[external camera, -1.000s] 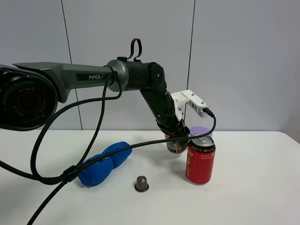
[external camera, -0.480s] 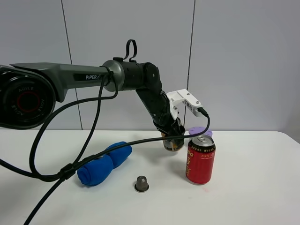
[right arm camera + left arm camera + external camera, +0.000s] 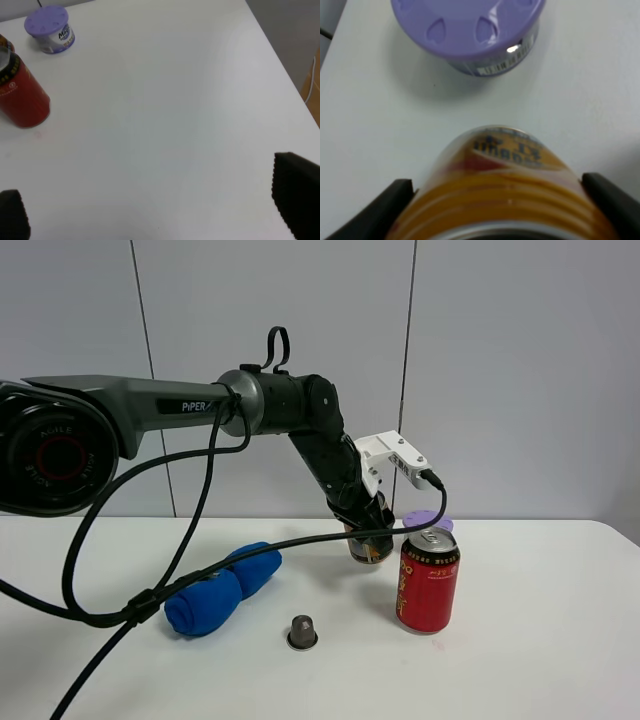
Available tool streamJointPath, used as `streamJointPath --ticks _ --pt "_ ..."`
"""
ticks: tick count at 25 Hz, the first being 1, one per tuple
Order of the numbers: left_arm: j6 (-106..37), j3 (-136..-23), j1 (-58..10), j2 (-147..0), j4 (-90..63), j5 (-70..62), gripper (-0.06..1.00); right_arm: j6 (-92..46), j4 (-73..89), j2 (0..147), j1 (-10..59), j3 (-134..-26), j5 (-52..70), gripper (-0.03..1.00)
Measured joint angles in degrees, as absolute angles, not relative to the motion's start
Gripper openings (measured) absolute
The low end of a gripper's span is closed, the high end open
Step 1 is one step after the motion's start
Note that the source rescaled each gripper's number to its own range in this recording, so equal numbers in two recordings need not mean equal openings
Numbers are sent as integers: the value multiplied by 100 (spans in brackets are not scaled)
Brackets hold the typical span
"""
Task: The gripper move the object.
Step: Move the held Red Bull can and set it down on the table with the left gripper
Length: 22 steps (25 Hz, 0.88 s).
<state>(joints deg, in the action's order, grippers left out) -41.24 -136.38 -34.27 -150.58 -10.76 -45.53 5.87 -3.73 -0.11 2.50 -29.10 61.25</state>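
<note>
The small gold can [image 3: 371, 547] is held behind the red can. My left gripper [image 3: 368, 528], a black claw with a white block and cable, is shut on it from above. In the left wrist view the can [image 3: 500, 185] fills the lower half, with a black fingertip [image 3: 382, 210] on one side and another on the opposite side. I cannot tell whether the can touches the table. My right gripper [image 3: 155, 212] is open and empty over bare table; it does not show in the exterior view.
A taller red can [image 3: 428, 580] stands right in front of the gold can, also in the right wrist view [image 3: 20, 95]. A purple-lidded tub [image 3: 430, 519] sits just behind. A blue rolled cloth [image 3: 220, 588] and a small grey capsule [image 3: 303, 631] lie to the left.
My left gripper, with the gold can in it, has shifted slightly left and back, away from the red can. It has hardly moved in the last half second.
</note>
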Motion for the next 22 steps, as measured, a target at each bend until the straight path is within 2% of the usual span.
streamJointPath --ticks 12,13,17,19,22 --pt "-4141 -13372 -3427 -15110 -1080 -4331 7 587 -373 -11 250 -2910 6125 100" --pt "-4141 -13372 -3427 -15110 -1120 -4297 13 587 -373 -11 250 -2910 6125 100" --pt "-4141 -13372 -3427 -15080 -1224 -4194 55 587 -373 -11 250 -2910 6125 100" --pt "-4141 -13372 -3427 -15080 -1231 -4201 63 587 -373 -11 250 -2910 6125 100" --pt "-4184 -13372 -3427 -15010 -1220 -4314 67 587 -373 -11 250 -2910 6125 100"
